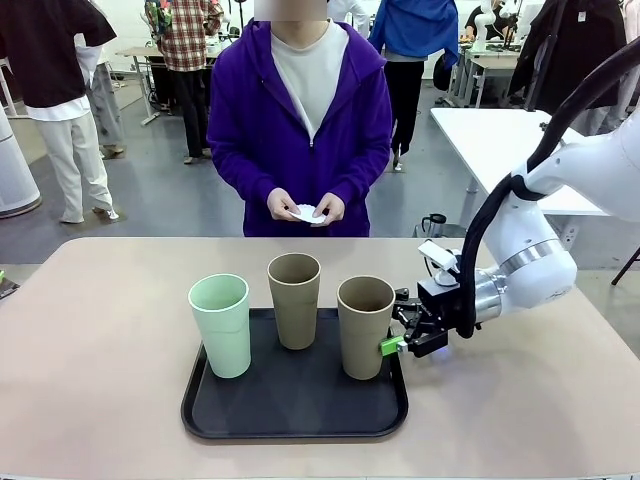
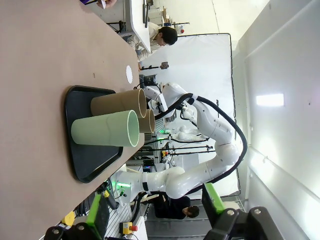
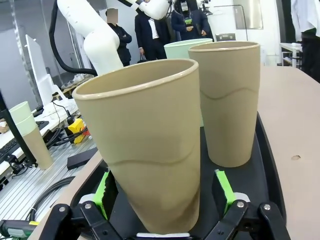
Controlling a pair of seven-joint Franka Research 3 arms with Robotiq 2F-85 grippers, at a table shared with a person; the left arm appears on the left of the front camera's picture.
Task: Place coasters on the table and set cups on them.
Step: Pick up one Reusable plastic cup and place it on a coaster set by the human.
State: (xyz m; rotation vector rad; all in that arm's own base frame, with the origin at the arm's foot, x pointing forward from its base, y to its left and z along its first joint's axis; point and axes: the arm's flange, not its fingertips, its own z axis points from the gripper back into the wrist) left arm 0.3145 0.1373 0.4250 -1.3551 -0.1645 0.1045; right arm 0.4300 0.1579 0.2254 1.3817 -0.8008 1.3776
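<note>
A black tray (image 1: 300, 425) is sitting near the middle of the counter (image 1: 100, 330), carrying all three cups upright on its own surface. The mint cup (image 1: 220, 325) is standing at the left, the middle cup (image 1: 294, 300) is standing farther back, and the right cup (image 1: 365, 325) is standing by the tray's right edge. The cups are close together but not touching. Both the middle and right cups are tan.

The right arm (image 1: 530, 265) is reaching in from the right side, and the right jaws are standing open around the lower part of the right cup. In the right wrist view their green pads (image 3: 223, 190) are flanking that cup low down, one on each side. A sliver of tray is showing between each pad and the cup wall, so they are not gripping it.

In the left wrist view the left jaws are standing open, their pads (image 2: 97, 217) well apart with nothing between them, and they are well away from the tray.

The person (image 1: 300, 120) at the far side is holding the coasters (image 1: 308, 213) in both hands (image 1: 330, 210), in front of the waist and above the counter's far edge. How many coasters there are I cannot tell.
</note>
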